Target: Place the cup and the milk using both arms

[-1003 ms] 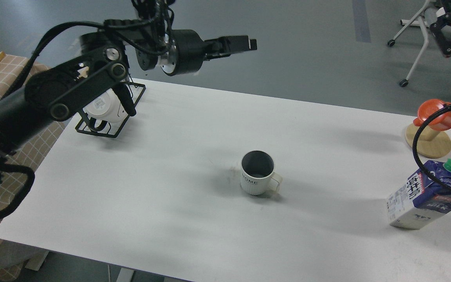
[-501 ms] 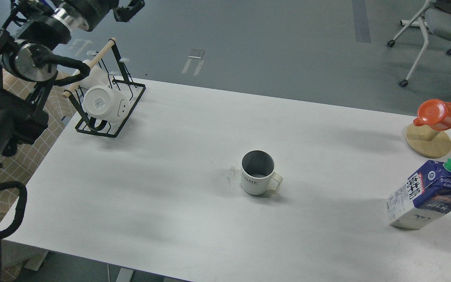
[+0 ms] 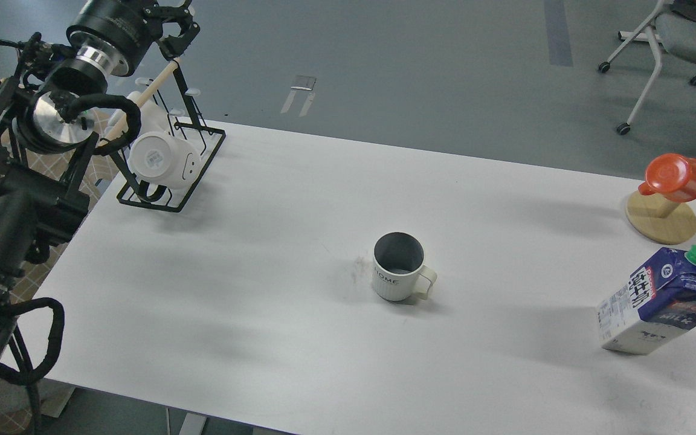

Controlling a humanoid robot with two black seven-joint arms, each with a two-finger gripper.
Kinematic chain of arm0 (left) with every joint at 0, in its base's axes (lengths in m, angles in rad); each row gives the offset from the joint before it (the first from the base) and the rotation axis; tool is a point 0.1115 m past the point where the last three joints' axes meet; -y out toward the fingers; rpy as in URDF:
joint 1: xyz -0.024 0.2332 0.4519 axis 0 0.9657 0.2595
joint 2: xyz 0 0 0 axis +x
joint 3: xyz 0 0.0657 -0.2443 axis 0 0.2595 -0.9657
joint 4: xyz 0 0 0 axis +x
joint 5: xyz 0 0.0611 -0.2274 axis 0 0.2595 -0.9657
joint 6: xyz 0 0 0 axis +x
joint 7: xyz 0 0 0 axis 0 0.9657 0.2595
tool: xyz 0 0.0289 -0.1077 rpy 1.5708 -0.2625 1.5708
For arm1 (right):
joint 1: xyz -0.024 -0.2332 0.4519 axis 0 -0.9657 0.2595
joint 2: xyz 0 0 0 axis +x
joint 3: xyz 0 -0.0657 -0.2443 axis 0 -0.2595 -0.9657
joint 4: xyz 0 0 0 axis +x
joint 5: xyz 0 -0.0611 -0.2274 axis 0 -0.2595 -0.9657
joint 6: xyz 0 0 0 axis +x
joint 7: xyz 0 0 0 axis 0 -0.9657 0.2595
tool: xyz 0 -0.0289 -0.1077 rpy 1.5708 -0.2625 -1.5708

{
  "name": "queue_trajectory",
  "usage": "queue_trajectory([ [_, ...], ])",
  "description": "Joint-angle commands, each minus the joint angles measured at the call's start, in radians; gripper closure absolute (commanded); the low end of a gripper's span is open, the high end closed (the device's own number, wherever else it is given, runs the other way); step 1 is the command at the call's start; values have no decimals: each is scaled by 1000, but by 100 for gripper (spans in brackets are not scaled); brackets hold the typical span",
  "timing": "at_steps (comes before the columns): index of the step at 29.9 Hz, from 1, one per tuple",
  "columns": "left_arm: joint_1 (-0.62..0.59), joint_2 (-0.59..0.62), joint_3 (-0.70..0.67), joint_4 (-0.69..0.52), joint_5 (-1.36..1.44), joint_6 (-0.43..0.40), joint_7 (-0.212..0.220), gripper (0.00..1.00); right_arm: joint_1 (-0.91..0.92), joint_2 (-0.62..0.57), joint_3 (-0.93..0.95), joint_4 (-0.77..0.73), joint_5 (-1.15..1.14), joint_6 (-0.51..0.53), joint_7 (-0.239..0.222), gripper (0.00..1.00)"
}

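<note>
While your left gripper (image 3: 174,27) hangs above the far left corner of the table (image 3: 263,254), fingers spread and holding nothing, the cup (image 3: 397,266) stands upright mid-table, handle toward the right edge. The milk carton (image 3: 662,300) stands upright at the right edge. A black rack (image 3: 170,160) with a white mug (image 3: 157,158) occupies the far left corner, directly under that gripper. An orange cup (image 3: 676,177) hangs on a wooden stand (image 3: 662,217) at the far right corner. Your right gripper is out of frame.

white table (image 3: 275,254) | cup (image 3: 400,267) centre | milk carton (image 3: 662,301) right | black rack (image 3: 170,157) | wooden stand (image 3: 662,216)
</note>
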Motion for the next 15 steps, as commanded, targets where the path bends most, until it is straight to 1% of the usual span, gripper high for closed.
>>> queue_trajectory([
  [1,-4,-19,9,-28,6,32,3,2,-39,-1,-24,-110,-17,0,-4,0],
  [3,-6,-27,9,-28,9,34,3,2,-53,5,-45,-104,-24,0,-6,0],
  [5,-6,-33,11,-28,13,34,4,2,-90,48,-110,-88,-21,0,-4,0],
  [7,-6,-33,11,-28,14,32,11,2,-114,129,-148,-58,-19,0,-4,0],
  [10,-6,-32,11,-28,14,32,12,2,-137,169,-154,-35,-19,0,-6,0],
  [15,-10,-24,12,-27,16,28,15,2,-206,242,-177,80,-16,0,-23,0],
])
